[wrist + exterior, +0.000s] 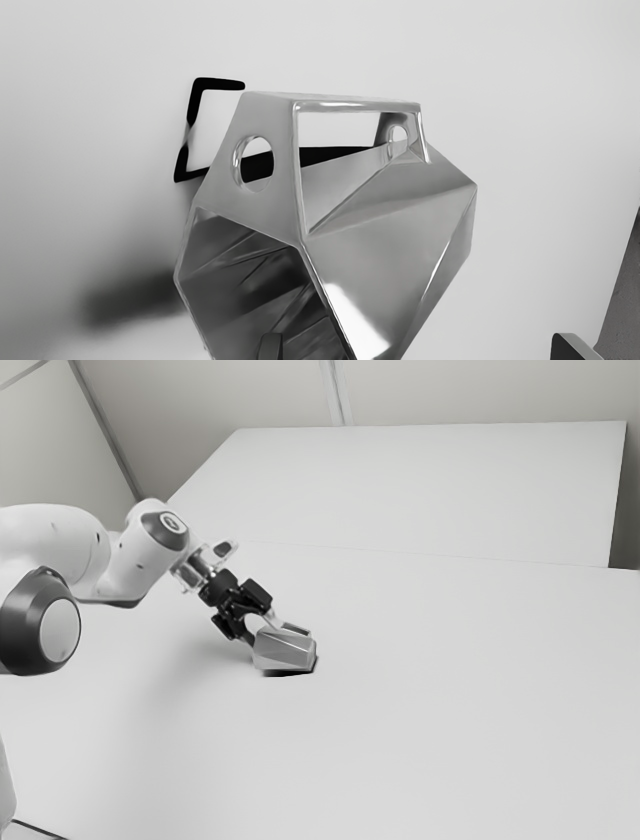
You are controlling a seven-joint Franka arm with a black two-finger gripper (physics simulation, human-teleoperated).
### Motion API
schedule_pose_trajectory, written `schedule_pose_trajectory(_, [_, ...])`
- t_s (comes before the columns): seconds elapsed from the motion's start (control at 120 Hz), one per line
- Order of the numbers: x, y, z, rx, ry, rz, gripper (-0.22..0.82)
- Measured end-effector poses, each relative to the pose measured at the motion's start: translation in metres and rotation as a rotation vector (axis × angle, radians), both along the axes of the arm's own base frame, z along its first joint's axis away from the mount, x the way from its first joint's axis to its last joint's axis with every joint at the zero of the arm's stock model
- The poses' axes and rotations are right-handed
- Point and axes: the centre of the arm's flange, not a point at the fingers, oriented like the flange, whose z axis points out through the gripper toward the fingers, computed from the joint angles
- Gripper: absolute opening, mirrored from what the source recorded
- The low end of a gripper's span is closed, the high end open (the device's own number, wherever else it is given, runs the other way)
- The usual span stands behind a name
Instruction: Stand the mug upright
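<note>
The gripper [261,630] reaches down to the mug [286,650], which lies on its side on the pale table in the exterior view. In the wrist view the mug [370,235] is a faceted, shiny metal one; its dark open mouth faces my hand, and its angular handle with round holes stands out to one side. The gripper [420,346] is open, its fingertips wide apart. One fingertip [271,347] overlaps the mouth and the other [570,347] is beyond the mug's outer wall. Whether either touches the mug I cannot tell.
The white table [450,710] spreads around the mug, with a pale panel [420,490] behind it. A dark shadow lies beside and under the mug. At the exterior view's lower left, a thin dark line runs near the arm's base.
</note>
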Motion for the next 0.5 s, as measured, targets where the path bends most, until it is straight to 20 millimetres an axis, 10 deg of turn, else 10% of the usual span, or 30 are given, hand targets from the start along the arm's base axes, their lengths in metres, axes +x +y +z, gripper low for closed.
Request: schedule_pose_trajectory(0.5, [0.004,-0.033,0.015,-0.013,-0.04,-0.024,0.3])
